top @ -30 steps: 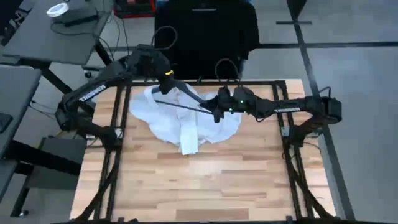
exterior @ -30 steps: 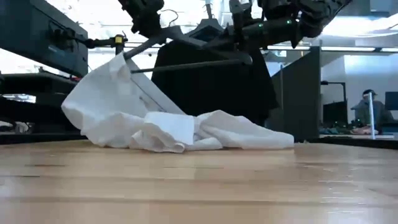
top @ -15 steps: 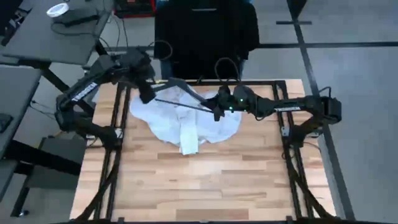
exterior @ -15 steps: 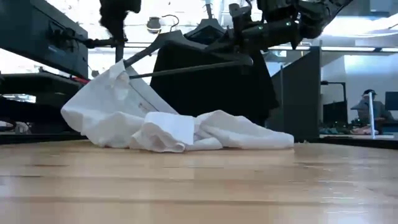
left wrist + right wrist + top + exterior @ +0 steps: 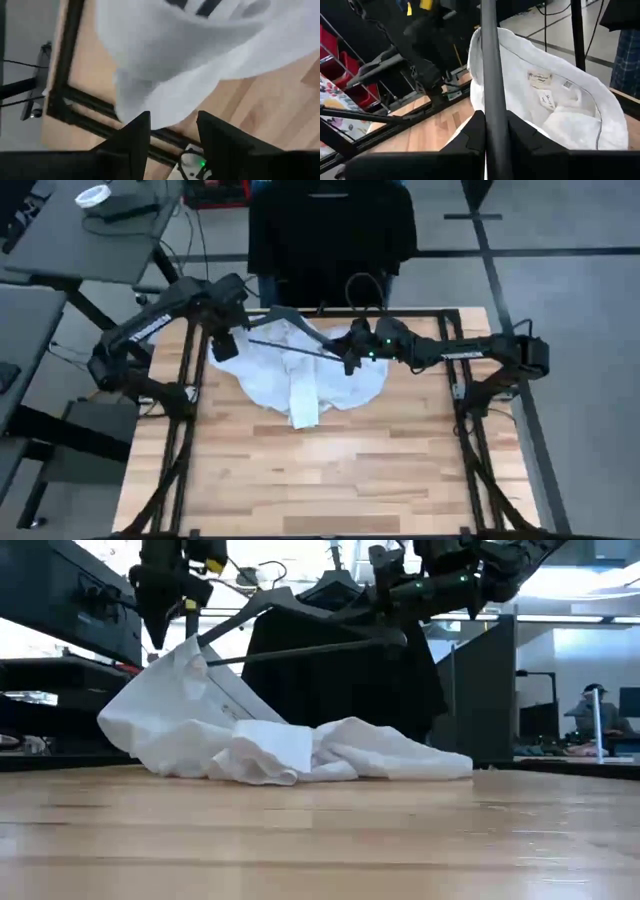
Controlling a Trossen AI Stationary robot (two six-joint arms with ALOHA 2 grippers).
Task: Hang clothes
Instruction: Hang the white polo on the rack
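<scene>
White top (image 5: 295, 370) heaped on far half of table (image 5: 320, 470), one edge lifted toward far left corner, rest spread flat. Hanger (image 5: 300, 340) held above it, one end tucked inside raised collar. Right gripper (image 5: 350, 358) clenched on hanger bar, over right part of white top. Left gripper (image 5: 224, 345) released, fingers (image 5: 135, 135) apart with nothing between, hovering just above lifted far-left edge of white top, beside hanger end. Black top (image 5: 330, 230) hangs beyond far edge of table.
</scene>
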